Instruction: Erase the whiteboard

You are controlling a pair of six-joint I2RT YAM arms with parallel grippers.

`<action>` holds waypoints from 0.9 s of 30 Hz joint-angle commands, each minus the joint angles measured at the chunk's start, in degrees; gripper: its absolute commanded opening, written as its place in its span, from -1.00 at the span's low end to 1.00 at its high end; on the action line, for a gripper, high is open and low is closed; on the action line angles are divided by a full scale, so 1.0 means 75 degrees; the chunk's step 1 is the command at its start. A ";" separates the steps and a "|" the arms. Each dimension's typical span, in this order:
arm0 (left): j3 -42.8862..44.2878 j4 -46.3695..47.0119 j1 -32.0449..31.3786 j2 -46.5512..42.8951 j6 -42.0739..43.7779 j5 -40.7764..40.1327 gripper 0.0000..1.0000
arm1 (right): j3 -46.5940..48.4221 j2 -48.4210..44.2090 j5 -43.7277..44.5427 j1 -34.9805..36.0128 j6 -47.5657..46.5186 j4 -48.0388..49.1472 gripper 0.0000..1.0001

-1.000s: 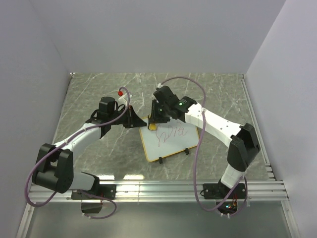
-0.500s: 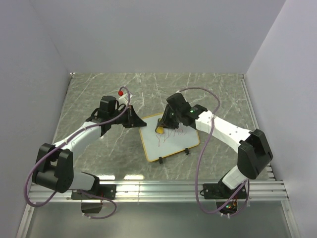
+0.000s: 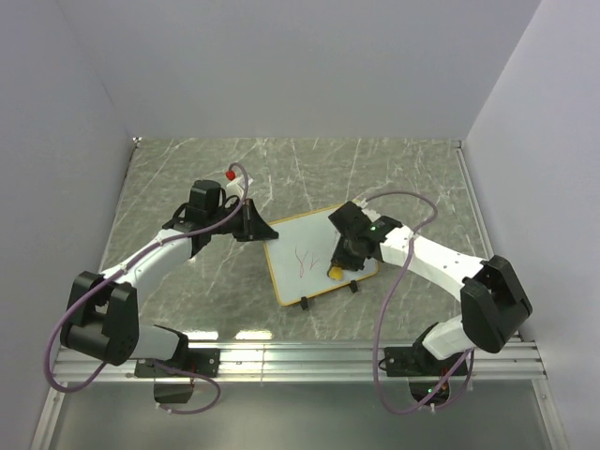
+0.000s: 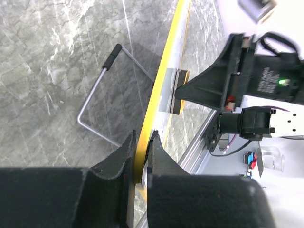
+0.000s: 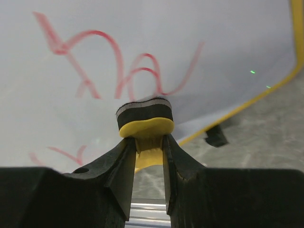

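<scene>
The whiteboard (image 3: pixel 314 236), white with a thin yellow frame, lies tilted in the middle of the marble table. Red scribbles (image 3: pixel 302 261) show on its left half. My left gripper (image 3: pixel 266 232) is shut on the board's upper left corner; in the left wrist view its jaws clamp the yellow frame (image 4: pixel 164 80) seen edge-on. My right gripper (image 3: pixel 337 268) is shut on the small yellow eraser (image 3: pixel 334 273) and presses it on the board near the lower right edge. The right wrist view shows the eraser (image 5: pixel 145 116) against the white face, with red strokes (image 5: pixel 118 61) beyond it.
Two black feet (image 3: pixel 328 294) sit on the board's near edge. A wire stand (image 4: pixel 102 95) sticks out behind the board. A small red object (image 3: pixel 231 174) lies by the left arm. A metal rail (image 3: pixel 300 356) runs along the table's near edge; walls close in on three sides.
My right gripper has swept the eraser from the board's upper left down to its lower right. Red scribbles remain on the right half. The left gripper has held still.
</scene>
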 commanded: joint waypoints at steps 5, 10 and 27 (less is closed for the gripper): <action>-0.0041 -0.0840 -0.0062 0.0010 0.0872 -0.1284 -0.99 | 0.0118 0.1230 0.1123 0.0756 0.0185 -0.0371 -1.00; -0.0229 -0.0758 -0.0062 -0.0096 0.0872 -0.1273 -0.99 | 0.1978 0.1640 0.1239 0.1449 0.0104 -0.0546 -1.00; -0.0393 -0.0746 -0.0073 -0.0202 0.0837 -0.1296 -0.99 | 0.4116 0.2168 0.1602 0.2095 -0.0096 0.0344 -1.00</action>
